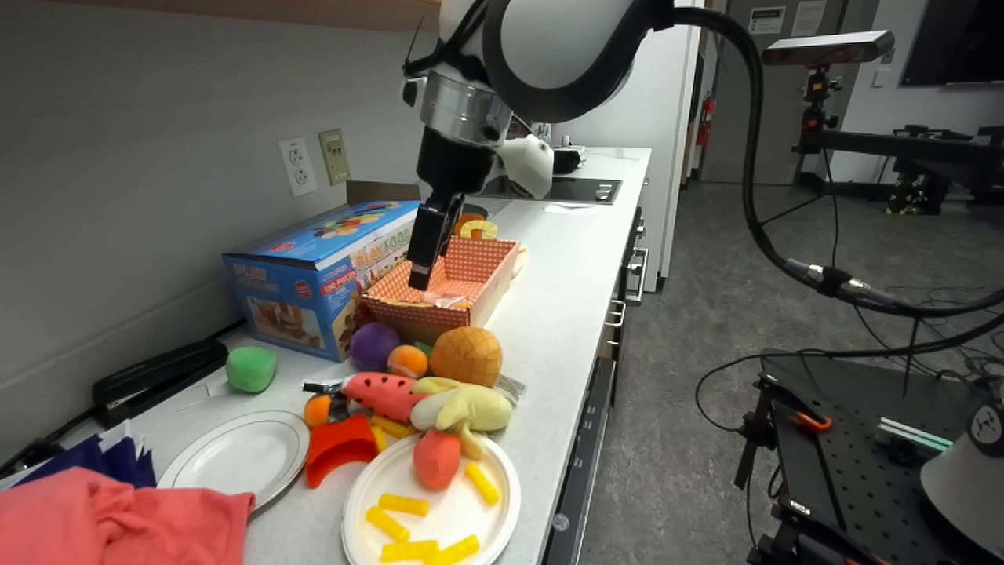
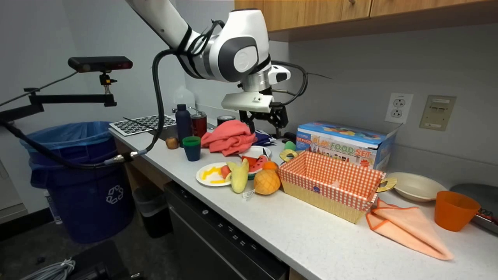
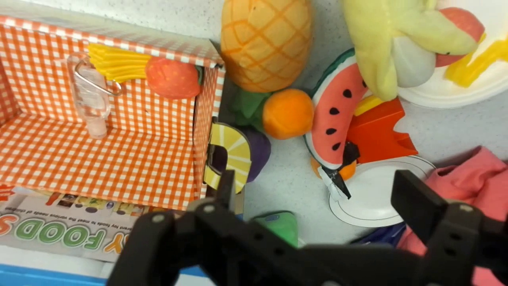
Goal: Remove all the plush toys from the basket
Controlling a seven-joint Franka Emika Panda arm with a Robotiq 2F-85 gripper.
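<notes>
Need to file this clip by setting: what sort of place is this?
Probably an office or lab kitchenette: a counter with what looks like a built-in dishwasher beneath it, and a large blue recycling bin beside it.

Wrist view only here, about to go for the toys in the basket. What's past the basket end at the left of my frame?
Observer: In an exterior view, a peach cloth lies by that end of the basket.
Operator: Anything there that could tip?
Observer: Possibly the orange cup; it stands upright beside the peach cloth.
Operator: And the opposite way, past the coral cloth at my right edge?
Observer: A dark blue bottle stands upright there on the counter.
</notes>
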